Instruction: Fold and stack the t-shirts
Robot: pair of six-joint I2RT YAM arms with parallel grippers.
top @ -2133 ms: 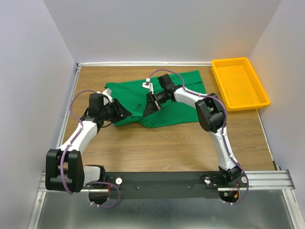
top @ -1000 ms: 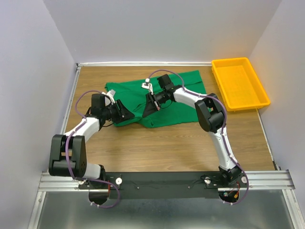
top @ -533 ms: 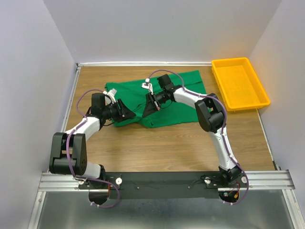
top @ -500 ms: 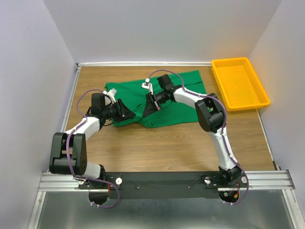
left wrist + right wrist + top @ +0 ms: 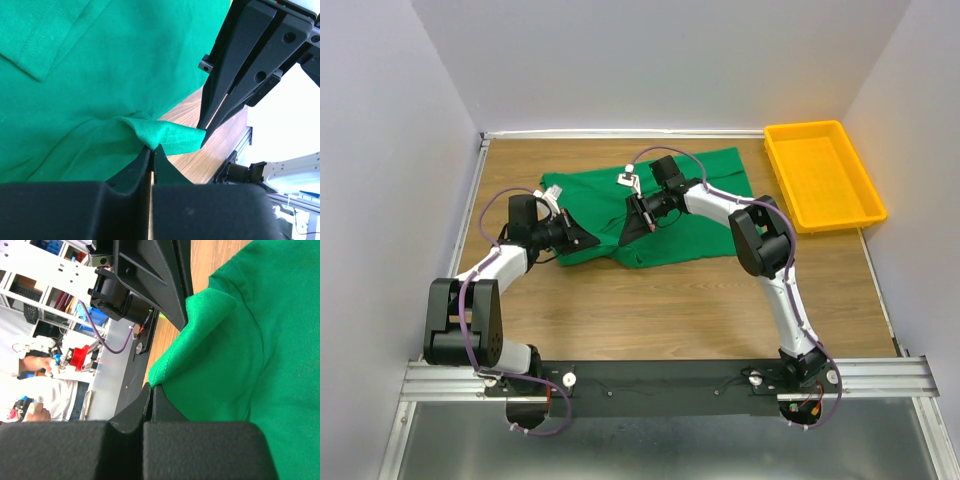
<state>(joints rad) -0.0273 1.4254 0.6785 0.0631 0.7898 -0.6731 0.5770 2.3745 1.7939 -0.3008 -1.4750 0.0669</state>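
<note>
On the far half of the table [image 5: 670, 300], the t-shirt [image 5: 705, 200] lies rumpled with my left gripper [image 5: 151, 148] and right gripper [image 5: 151, 386] each pinched shut on its cloth, so I judge folding barely begun, stacking undone.

Top view: even, diffuse overhead light, soft faint shadows on the wooden table [image 5: 650, 300], sharp throughout. Wrist views: green t-shirt [image 5: 100, 60] well lit and crisp; near fingers [image 5: 75, 210] underexposed to flat black; background beyond the table overexposed, slightly soft.
</note>
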